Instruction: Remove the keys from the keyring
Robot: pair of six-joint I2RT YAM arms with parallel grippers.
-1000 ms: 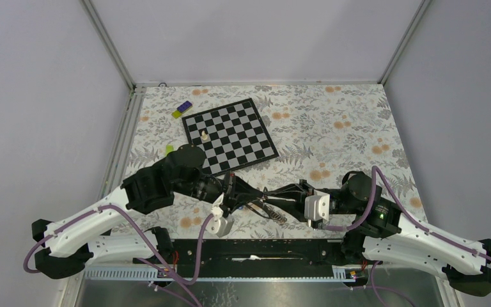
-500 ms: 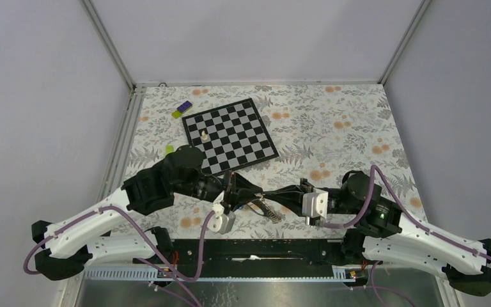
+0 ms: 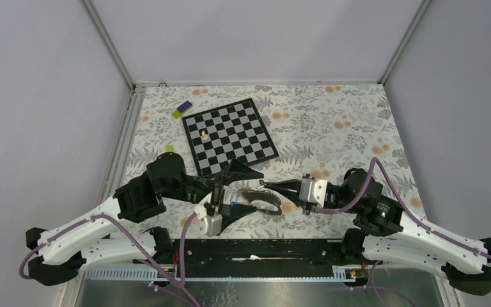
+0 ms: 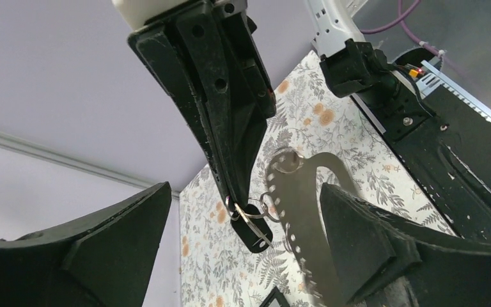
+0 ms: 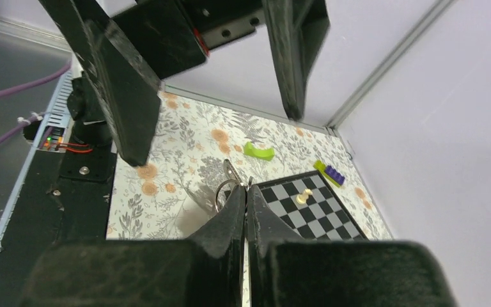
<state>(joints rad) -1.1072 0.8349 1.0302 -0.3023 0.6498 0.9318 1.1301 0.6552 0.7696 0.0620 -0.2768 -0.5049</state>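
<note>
The keyring (image 5: 220,190) is pinched at the very tips of the right gripper (image 5: 245,195), whose jaws are pressed together on the wire. The keys (image 4: 254,222) dangle just below the ring. The left gripper (image 3: 257,192) stands spread wide on either side of them, touching nothing. A curved perforated metal strip (image 4: 297,217) hangs from the keyring, well above the table. Well apart, toward the far left corner, sits a chessboard (image 3: 230,135) bearing a white chess piece (image 3: 203,135).

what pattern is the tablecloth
The tablecloth has grey leaves and orange flowers on white; best in the top view.
</note>
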